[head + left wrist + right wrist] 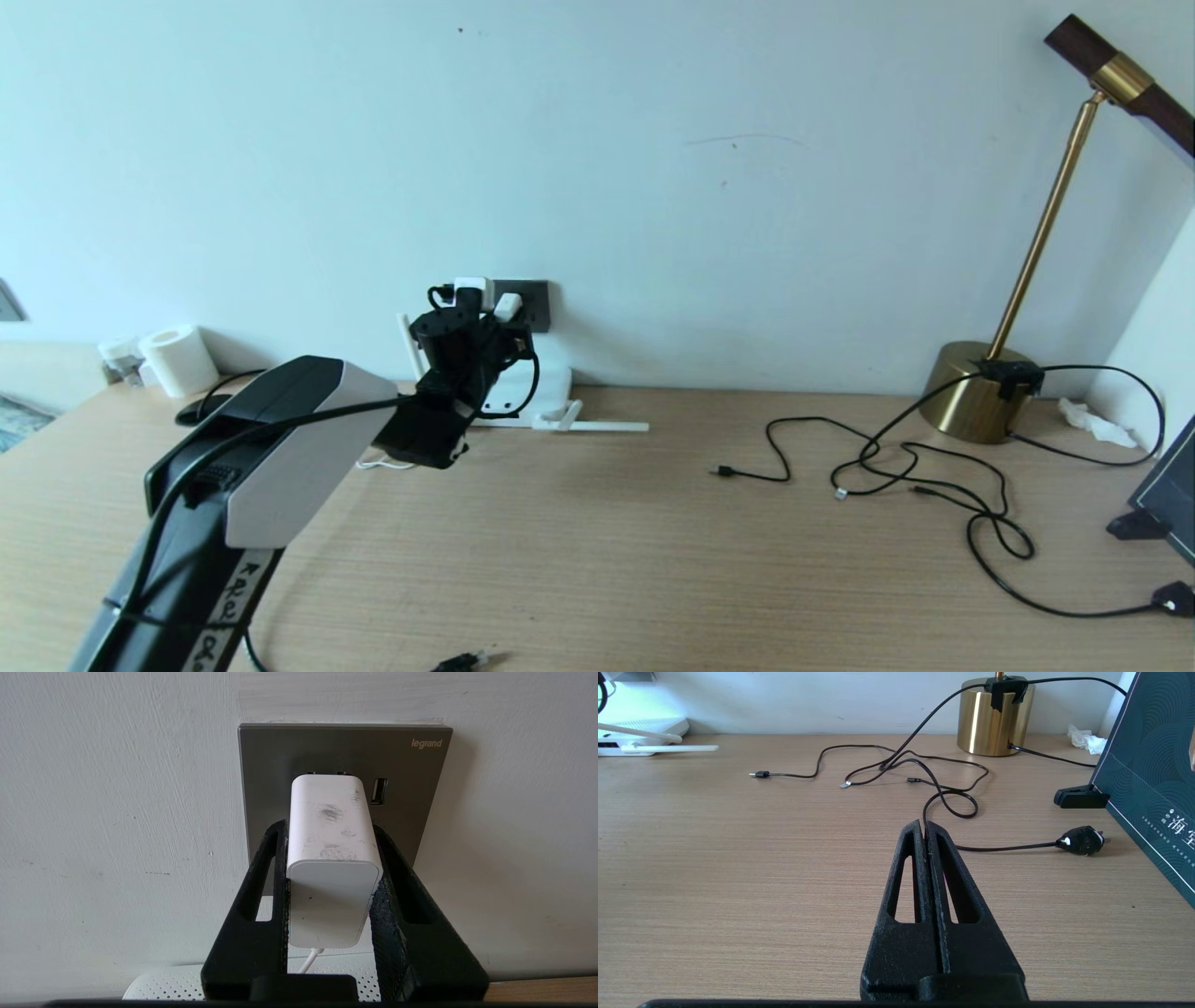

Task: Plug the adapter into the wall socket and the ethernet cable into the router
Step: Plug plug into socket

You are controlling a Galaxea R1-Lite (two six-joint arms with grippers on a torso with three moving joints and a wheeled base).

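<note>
Left gripper (334, 896) fingers clamp the adapter (332, 858), its long axis aimed straight ahead at the wall socket (345, 765) (prongs nearly seated); right gripper (927, 830) rests closed, empty.

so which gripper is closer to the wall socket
Left. The left gripper holds the adapter right at the wall socket; the right gripper hovers shut over the desk, far off.
</note>
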